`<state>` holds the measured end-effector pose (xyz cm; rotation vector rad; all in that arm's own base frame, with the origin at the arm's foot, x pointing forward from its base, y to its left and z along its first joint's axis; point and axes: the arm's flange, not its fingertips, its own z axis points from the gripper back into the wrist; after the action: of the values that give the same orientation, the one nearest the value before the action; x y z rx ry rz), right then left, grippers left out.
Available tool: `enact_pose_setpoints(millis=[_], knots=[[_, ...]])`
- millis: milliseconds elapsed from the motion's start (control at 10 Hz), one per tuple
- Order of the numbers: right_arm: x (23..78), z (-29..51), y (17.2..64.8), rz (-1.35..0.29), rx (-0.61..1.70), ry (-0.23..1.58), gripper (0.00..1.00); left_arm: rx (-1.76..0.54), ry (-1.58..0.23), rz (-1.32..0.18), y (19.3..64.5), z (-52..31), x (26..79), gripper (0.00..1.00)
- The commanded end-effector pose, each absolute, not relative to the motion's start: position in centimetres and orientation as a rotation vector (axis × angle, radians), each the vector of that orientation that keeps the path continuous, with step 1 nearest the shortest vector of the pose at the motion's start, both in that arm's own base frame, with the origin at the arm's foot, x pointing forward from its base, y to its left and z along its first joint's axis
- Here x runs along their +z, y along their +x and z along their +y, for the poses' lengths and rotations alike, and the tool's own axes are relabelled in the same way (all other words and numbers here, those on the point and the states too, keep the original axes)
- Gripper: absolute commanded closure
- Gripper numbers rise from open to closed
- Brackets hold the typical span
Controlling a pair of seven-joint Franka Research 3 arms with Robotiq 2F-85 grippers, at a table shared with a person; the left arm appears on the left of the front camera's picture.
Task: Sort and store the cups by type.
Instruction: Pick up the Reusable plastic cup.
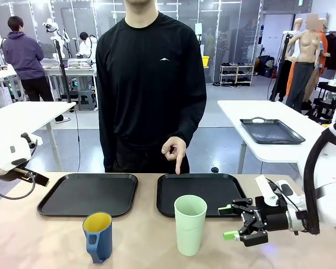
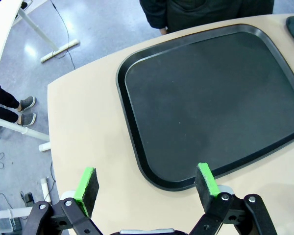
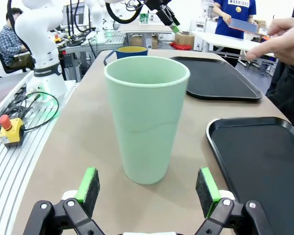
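Right end effector is gaping wide at three o'clock of the mint tumbler, standing upright on the worktop at the right tray's six o'clock; it's looking light, slick, squashable, so I'm favouring a gentle mid-wall hold; left end effector is gaping too

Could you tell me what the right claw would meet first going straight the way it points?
The right claw would most likely meet the mint-green tumbler, upright just ahead of its open jaws.

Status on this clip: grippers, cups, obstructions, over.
Both open: left gripper over edge of left tray, right gripper facing mint tumbler, not touching. Blue mug standing untouched. Person's hand points at right tray; nothing between gripper and tumbler.
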<state>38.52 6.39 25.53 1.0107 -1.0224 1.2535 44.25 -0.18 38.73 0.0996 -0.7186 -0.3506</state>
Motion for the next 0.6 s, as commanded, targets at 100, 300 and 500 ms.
enact_pose_setpoints(millis=[100, 300, 500], knots=[[24.8, 8.9, 38.5, -1.022, 1.239, 1.058, 0.0, -0.355, 0.102, -0.719, 44.2, -0.1, 38.7, 0.0], [24.6, 10.5, 38.7, -1.031, 1.226, 1.068, 0.0, -0.355, 0.102, -0.719, 44.2, -0.1, 38.7, 0.0], [24.2, 12.2, 39.0, -1.035, 1.209, 1.085, 0.0, -0.355, 0.102, -0.719, 44.2, -0.1, 38.7, 0.0]])
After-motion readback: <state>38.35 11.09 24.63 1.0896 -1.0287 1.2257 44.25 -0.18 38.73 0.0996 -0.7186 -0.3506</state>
